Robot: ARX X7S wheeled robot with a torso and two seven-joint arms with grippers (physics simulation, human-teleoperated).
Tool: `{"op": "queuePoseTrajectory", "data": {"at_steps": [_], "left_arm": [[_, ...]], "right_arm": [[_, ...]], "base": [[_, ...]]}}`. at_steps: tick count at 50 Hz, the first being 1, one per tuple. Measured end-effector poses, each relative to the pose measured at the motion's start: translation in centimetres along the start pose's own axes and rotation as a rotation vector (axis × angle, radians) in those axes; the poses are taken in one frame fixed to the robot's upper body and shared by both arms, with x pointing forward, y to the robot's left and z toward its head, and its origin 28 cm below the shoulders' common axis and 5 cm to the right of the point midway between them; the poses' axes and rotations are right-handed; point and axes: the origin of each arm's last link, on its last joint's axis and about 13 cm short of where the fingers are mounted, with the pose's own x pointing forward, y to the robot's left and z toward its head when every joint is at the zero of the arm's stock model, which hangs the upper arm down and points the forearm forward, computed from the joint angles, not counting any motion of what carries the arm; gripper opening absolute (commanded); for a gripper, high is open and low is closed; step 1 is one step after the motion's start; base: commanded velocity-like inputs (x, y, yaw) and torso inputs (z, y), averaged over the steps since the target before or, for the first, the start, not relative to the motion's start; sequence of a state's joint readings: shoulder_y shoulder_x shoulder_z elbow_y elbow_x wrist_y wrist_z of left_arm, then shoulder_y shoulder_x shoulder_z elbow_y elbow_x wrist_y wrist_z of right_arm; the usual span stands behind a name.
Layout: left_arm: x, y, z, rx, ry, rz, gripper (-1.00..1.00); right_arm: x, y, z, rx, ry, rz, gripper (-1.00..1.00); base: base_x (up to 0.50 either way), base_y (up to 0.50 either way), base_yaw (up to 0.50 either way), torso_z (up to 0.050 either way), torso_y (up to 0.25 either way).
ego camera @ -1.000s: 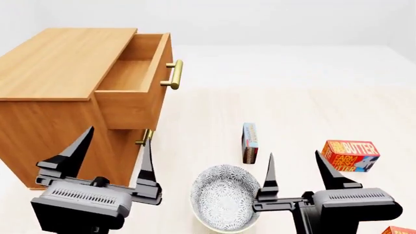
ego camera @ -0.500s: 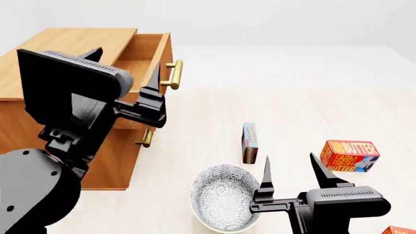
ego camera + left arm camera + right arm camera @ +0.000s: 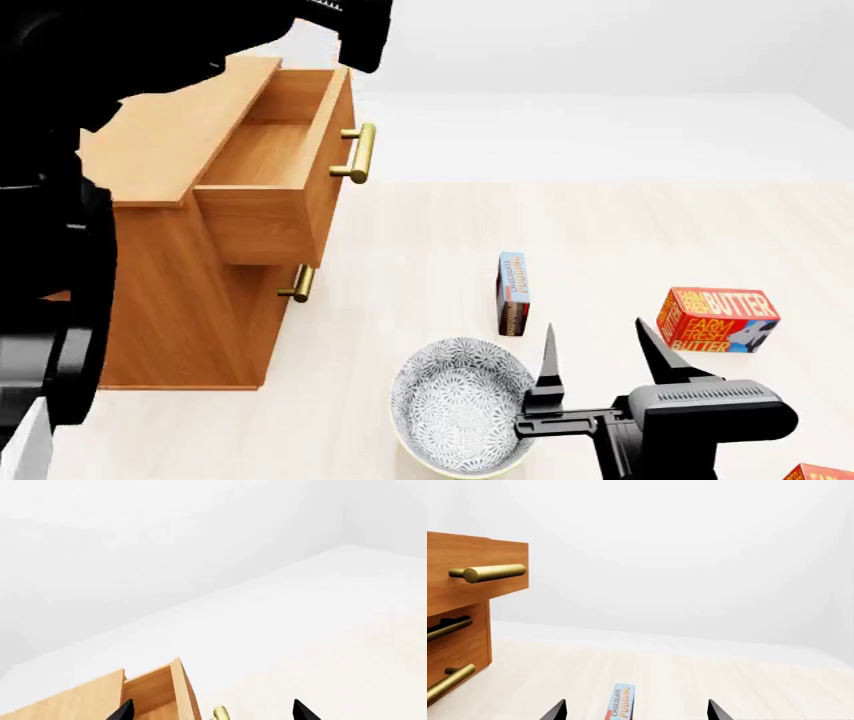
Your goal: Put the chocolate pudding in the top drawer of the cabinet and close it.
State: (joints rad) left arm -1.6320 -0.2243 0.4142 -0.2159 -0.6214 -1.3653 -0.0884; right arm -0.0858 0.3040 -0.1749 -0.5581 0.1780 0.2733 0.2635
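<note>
Reaching for the pudding box [image 3: 513, 291] looks like the step in hand; nothing is grasped yet. Main risk: the box stands on a thin edge, so a claw tip clipping it on the way in could tip it flat or skid it away, and a flat thin box would be harder to pinch. Second risk: the patterned bowl [image 3: 461, 405] sits just beside the right claw [image 3: 599, 352], between that arm and the cabinet [image 3: 187, 290]; a low swing toward the top drawer [image 3: 274, 170] could knock it. Third: the butter box [image 3: 718, 320] is near and has similar colours, so the wrong box could get grabbed.

Right claw is spread wide and empty, with both tips pointing forward. The pudding box stands on the floor ahead of it, slightly to its left, apart and not touching. In the right wrist view the box [image 3: 621, 701] shows low between the two tips, its pale-blue face plain, so the line-up looks roughly good.

Left claw [image 3: 212, 711] is raised high near the drawer's open top; only its two tips show in the left wrist view, set wide apart, nothing between them. Top drawer is pulled out, inside looks bare, and its brass handle [image 3: 355, 152] is free. Lower drawer handle [image 3: 300, 283] is shut-side, untouched.
</note>
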Motion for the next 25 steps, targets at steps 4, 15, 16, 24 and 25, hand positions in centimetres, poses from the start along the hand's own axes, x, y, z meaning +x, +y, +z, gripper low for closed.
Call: {"op": "queuePoseTrajectory", "data": {"at_steps": [4,15,16,24,25], "left_arm": [[0.9,0.3,1.1,-0.002,0.085,0.001,1.0],[3.1,0.4,2.0,-0.038,0.328,-0.034,1.0],[3.2,0.4,1.9,-0.046,0.347,-0.039,1.0],[3.6,0.7,1.3,-0.145,0.458,-0.052,1.0],[3.6,0.8,1.2,-0.159,0.467,-0.051,1.0]], "right_arm": [[0.0,-0.1,0.0,0.002,0.001,-0.001,1.0],[0.0,-0.1,-0.1,-0.003,0.006,-0.003,1.0],[0.0,-0.1,-0.1,-0.003,0.006,-0.003,1.0],[0.0,-0.2,-0.2,-0.007,0.01,-0.003,1.0],[0.0,-0.2,-0.3,-0.007,0.01,-0.003,1.0]], "base": [[0.0,0.0,0.0,0.0,0.0],[0.0,0.0,0.0,0.0,0.0],[0.0,0.0,0.0,0.0,0.0],[0.0,0.0,0.0,0.0,0.0],[0.0,0.0,0.0,0.0,0.0]]}}
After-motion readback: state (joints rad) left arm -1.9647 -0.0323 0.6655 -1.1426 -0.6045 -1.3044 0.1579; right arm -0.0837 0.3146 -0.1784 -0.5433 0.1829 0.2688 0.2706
